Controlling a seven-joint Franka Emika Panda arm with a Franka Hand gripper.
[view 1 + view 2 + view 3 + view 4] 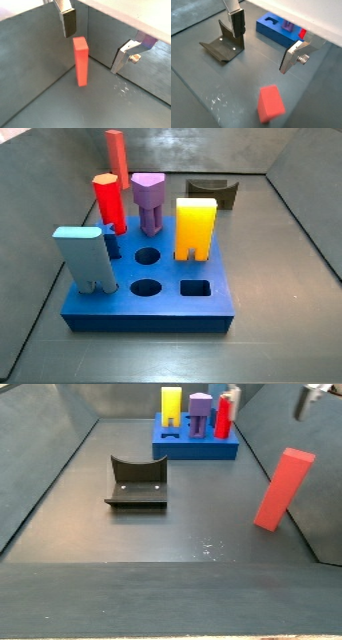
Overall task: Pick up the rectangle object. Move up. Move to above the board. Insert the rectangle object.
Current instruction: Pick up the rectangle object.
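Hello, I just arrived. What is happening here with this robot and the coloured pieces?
A robot arm is at the start of picking up the tall salmon-red rectangular bar, which stands upright on the grey floor, away from the thick dark blue board. The gripper is open above the bar and holds nothing; its silver fingers are apart on either side of it. The board already carries yellow, purple, red and light blue pegs, and some holes are free. The dark L-shaped fixture sits nearby.
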